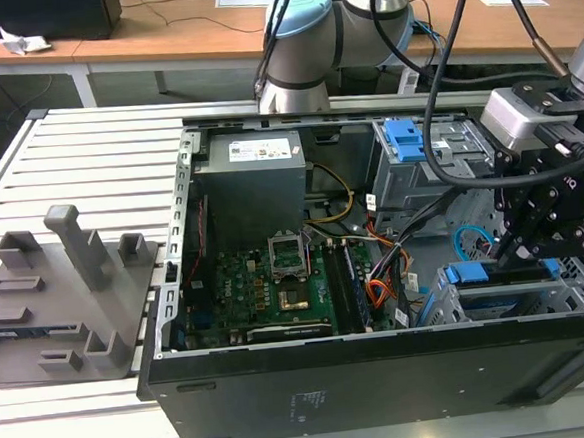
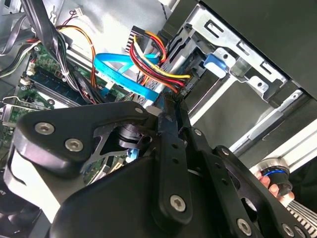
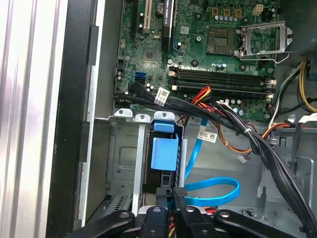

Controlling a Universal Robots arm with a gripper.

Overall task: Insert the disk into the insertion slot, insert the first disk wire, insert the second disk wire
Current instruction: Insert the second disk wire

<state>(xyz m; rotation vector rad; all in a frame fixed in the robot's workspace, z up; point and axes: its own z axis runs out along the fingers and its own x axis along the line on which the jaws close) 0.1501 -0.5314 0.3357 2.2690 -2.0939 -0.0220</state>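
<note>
Disk (image 1: 501, 272), blue-framed, sits seated in the insertion slot (image 1: 454, 308), the low grey cage at the corner of the open computer case (image 1: 383, 373) toward the exterior view's right. The hand (image 1: 510, 249) hangs just over the cage's blue edge, black linkages angled down. The case lies on a ribbed aluminium worktop (image 1: 77, 154); a grey moulded fixture (image 1: 62, 295) stands well apart, toward the exterior view's left. A glossy green motherboard (image 1: 277, 285) covers part of the case floor.

Second wrist view: the hand's fingers (image 2: 171, 111) look pressed together on a small dark plug at the end of the first disk wire (image 2: 158, 69), a soft bundle of red, orange and yellow strands; the plug itself is largely hidden, so the pinch is a judgement. The second disk wire (image 2: 119, 72), a flat glossy light-blue ribbon, curls just beside the bundle. The stamped grey cage (image 2: 233, 59) with a blue tab lies beyond.

First wrist view: the disk's blue carrier (image 3: 165, 151) stands between the cage's sheet-metal rails (image 3: 126, 148), with the hand (image 3: 179, 194) just at its end and the blue cable (image 3: 213, 191) looping near.

Done well, this step probably wants the plug held square to the drive's socket and pushed straight, with the blue ribbon kept out of the path.
</note>
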